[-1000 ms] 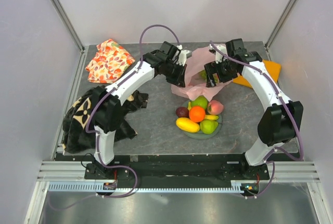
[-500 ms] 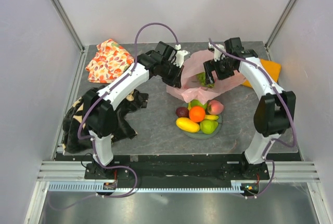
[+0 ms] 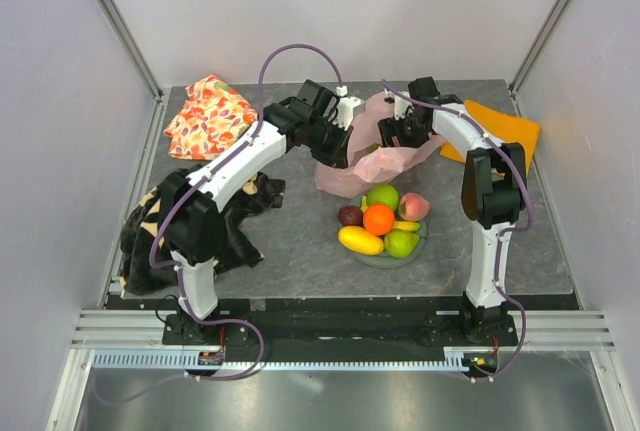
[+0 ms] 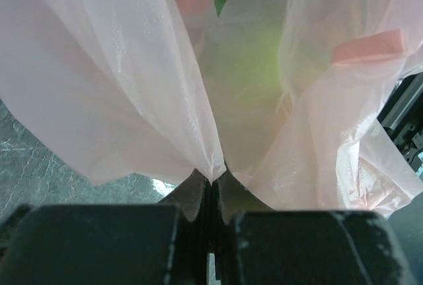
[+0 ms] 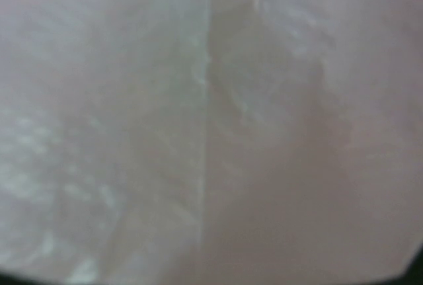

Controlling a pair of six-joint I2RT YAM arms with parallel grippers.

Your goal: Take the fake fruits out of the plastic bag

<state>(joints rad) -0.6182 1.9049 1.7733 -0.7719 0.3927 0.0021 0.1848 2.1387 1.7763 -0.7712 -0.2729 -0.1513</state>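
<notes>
Pinching a gathered fold of the plastic bag (image 4: 132,80) with the left gripper (image 4: 210,180): jaws pressed flat together on the pink film, no gap visible in the left wrist view. Seen beyond that gripper, through the film: a green shape (image 4: 254,67) inside the bag, one of the fake fruits, kind not determinable. Noted from above: bag bunched between the two grippers, its lower edge resting on the bench (image 3: 300,241) on the side toward the arm bases.

Located across the bag from the left gripper: right gripper (image 3: 392,134), up against the mouth of the bag. Spread wide, with nothing gripped; right wrist view filled wholly with blurred pink film close to the lens.

Found nearer the arm bases than both grippers, just beside the bag's lower edge: plate (image 3: 385,259) carrying fruits already out. Listed: green fruit nearest the bag (image 3: 383,195), peach (image 3: 413,206), orange (image 3: 378,219), plum (image 3: 349,215), mango (image 3: 360,240), second green fruit (image 3: 401,243), banana (image 3: 407,225) mostly hidden.

Recorded elsewhere: orange cloth (image 3: 500,131) flat on the bench just outboard of the right gripper; floral fabric (image 3: 208,116) well outboard of the left gripper; dark patterned bag (image 3: 165,221) well apart from the left gripper, toward the bases.
</notes>
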